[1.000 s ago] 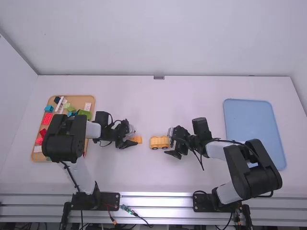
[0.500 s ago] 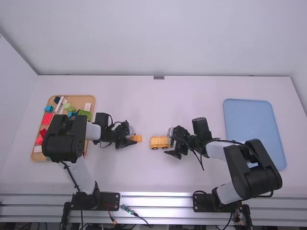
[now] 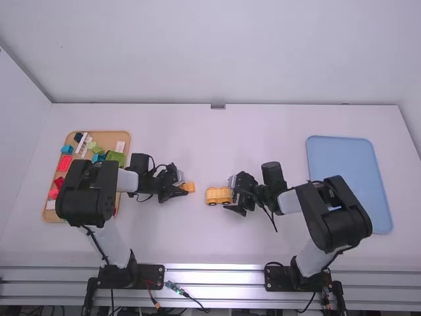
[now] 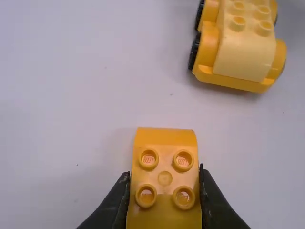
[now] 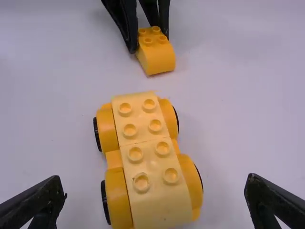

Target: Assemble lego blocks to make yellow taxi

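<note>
In the high view my left gripper [image 3: 179, 189] is at an orange-yellow curved block [image 3: 189, 187], left of the wheeled car [image 3: 218, 195]. The left wrist view has my left gripper [image 4: 165, 191] shut on that block [image 4: 164, 157], studs up, with the car [image 4: 242, 52] apart from it. My right gripper [image 3: 233, 196] stands at the car's right end. From the right wrist view, my right gripper [image 5: 155, 195] is open, its fingers either side of the car [image 5: 145, 162], whose base carries two pale yellow studded blocks; the held block [image 5: 157, 55] lies beyond.
A wooden tray [image 3: 49, 216] of loose coloured blocks lies at the far left, partly under the left arm. A blue tray [image 3: 348, 178] is on the right, behind the right arm's elbow.
The right arm's elbow has shifted left and away from the camera, its gripper slightly left toward the car. The left gripper has stayed in place and closed on the block.
</note>
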Robot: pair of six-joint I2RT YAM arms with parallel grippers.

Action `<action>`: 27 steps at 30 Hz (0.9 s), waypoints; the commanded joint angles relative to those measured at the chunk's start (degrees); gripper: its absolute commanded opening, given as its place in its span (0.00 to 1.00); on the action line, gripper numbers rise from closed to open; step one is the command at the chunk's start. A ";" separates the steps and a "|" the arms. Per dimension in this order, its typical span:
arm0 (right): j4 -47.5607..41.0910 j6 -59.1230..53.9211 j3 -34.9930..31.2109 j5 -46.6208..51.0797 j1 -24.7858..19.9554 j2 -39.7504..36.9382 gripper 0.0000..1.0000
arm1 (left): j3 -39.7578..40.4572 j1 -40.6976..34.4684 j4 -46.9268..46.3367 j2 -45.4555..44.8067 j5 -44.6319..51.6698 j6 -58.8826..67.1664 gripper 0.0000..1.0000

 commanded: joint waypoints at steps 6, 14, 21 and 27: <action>10.01 0.00 -0.31 -7.19 -0.35 8.50 0.99 | -0.52 -4.61 -0.39 -7.23 -1.11 -8.81 0.02; 16.98 0.04 4.07 -16.48 -2.93 18.73 0.99 | -0.52 -8.41 -1.51 -7.69 0.22 -8.83 0.02; 17.09 0.02 8.61 -21.86 -3.17 23.52 0.99 | -0.52 -11.67 1.66 -7.74 0.07 -12.90 0.02; 17.31 0.00 9.01 -21.90 -1.31 23.85 0.99 | -0.52 -12.39 1.77 -7.87 0.20 -13.42 0.02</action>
